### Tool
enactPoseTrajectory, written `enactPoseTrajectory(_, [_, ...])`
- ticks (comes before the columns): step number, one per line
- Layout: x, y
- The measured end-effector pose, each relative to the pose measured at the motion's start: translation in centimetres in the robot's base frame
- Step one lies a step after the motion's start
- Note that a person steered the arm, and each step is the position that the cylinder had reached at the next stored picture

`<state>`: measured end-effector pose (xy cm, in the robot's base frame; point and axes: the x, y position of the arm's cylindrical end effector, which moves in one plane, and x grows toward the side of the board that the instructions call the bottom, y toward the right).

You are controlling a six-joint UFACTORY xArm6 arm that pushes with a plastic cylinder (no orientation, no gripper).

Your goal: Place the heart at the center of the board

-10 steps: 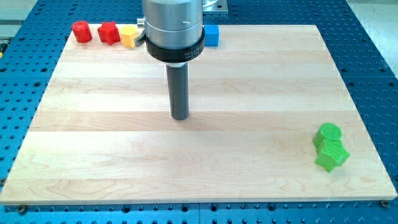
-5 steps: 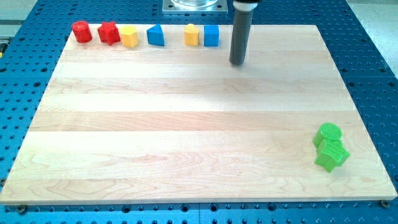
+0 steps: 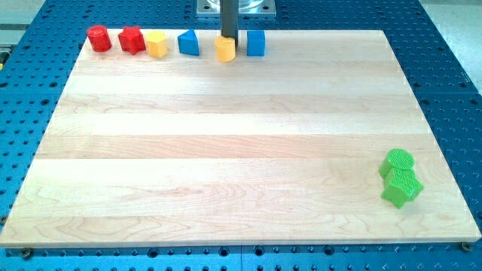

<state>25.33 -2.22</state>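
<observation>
Yellow heart [image 3: 224,49] sits in the row along the board's [image 3: 226,150] top edge, beside the blue cube [image 3: 256,43]. My tip [image 3: 229,38], a plain rod with no jaws, stands just behind it, placed to push it toward the center.

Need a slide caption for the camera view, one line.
My tip sits just behind the yellow heart in the block row along the board's top edge.
</observation>
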Motion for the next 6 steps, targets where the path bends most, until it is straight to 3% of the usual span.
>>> enactPoseTrajectory(1, [4.1, -0.3])
enactPoseTrajectory(2, [1.9, -1.5])
enactPoseTrajectory(3, [7.1, -3.0])
enactPoseTrajectory(5, [11.5, -6.0])
enactPoseTrajectory(6, [15.6, -2.4])
